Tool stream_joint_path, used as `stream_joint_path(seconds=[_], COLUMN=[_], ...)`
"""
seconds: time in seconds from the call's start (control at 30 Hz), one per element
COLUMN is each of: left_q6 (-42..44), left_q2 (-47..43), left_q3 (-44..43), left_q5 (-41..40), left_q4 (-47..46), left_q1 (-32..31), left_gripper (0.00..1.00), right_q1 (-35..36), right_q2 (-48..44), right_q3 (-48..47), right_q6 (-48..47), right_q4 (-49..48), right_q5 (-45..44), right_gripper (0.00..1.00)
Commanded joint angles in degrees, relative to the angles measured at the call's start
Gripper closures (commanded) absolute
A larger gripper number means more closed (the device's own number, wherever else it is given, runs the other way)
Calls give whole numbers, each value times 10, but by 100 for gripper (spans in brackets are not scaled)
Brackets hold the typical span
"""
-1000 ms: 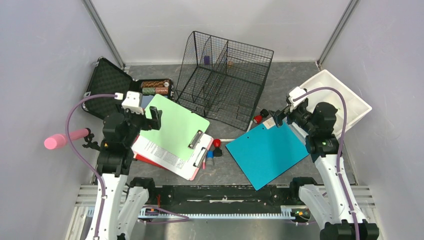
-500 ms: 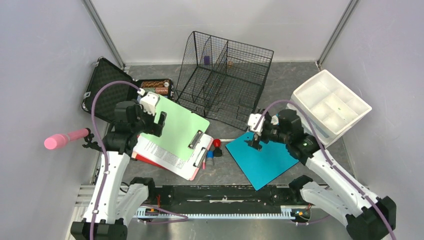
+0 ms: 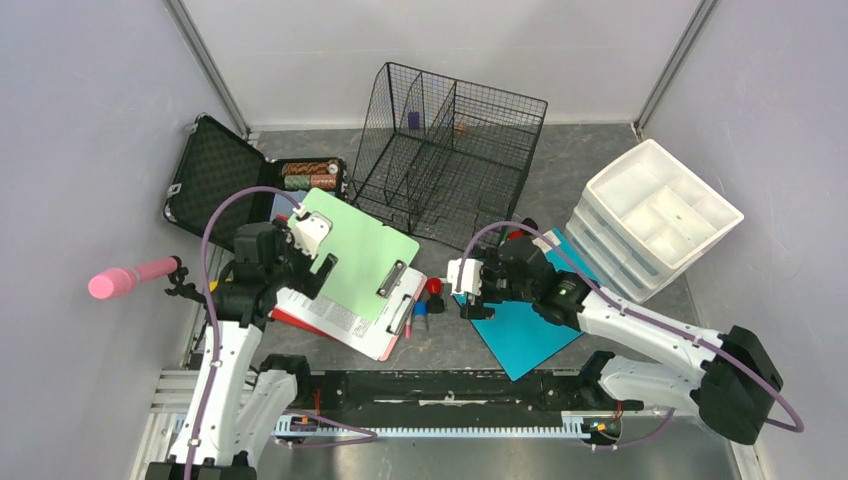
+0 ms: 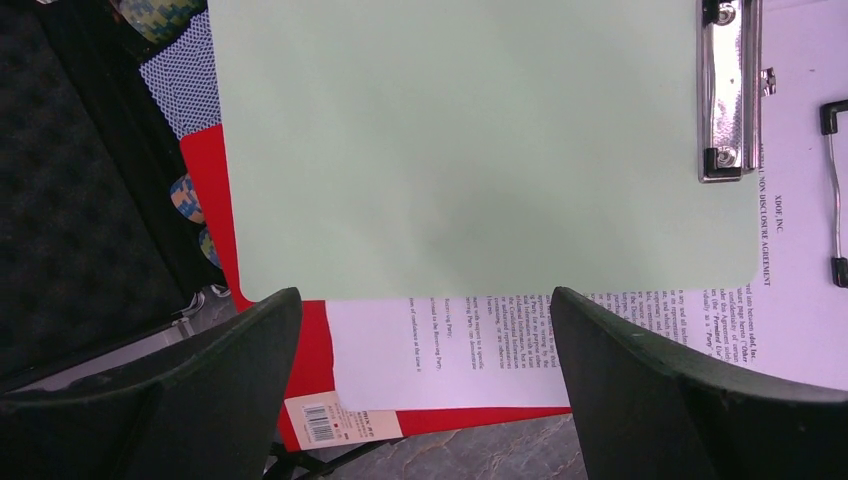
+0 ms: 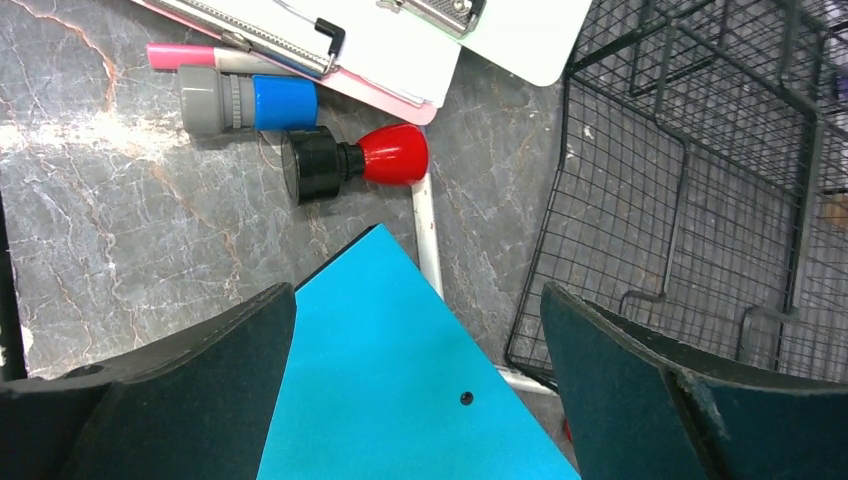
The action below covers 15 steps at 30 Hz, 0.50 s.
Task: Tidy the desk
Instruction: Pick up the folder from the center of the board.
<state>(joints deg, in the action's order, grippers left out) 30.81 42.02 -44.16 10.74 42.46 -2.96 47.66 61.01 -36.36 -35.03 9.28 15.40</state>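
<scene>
- The left hand [image 4: 425, 305] hangs released, fingers spread wide and holding nothing, over the near edge of the green clipboard [image 4: 470, 150]
- Under that clipboard lie a printed sheet [image 4: 520, 350] and a red folder [image 4: 215, 200]; the mottled grey surface [image 4: 480, 455] shows only just below them, between the fingers
- The right hand [image 5: 418, 300] is likewise released and empty, hovering above a corner of the blue folder [image 5: 400, 390]
- Ahead of this hand the surface lies cluttered, carrying a red-knobbed stamp [image 5: 350, 162] near the folder's corner and a wire rack [image 5: 700, 200] beside it
</scene>
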Motion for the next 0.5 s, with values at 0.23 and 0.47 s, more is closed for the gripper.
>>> stream_joint_path(seconds=[0.23,0.47], left_q6=[-72,-140], left_q2=[59,112], left_q3=[-19,-51], left_q5=[-32,-60], left_q4=[-23,-68], left_q1=[2,2], left_gripper=[0,0], right_q1=[55,54], right_q2=[104,168], right_q3=[-79,-130], right_q6=[10,127], right_q4=[-40,-68], right_q5=[-67,-42], right_gripper=[1,1])
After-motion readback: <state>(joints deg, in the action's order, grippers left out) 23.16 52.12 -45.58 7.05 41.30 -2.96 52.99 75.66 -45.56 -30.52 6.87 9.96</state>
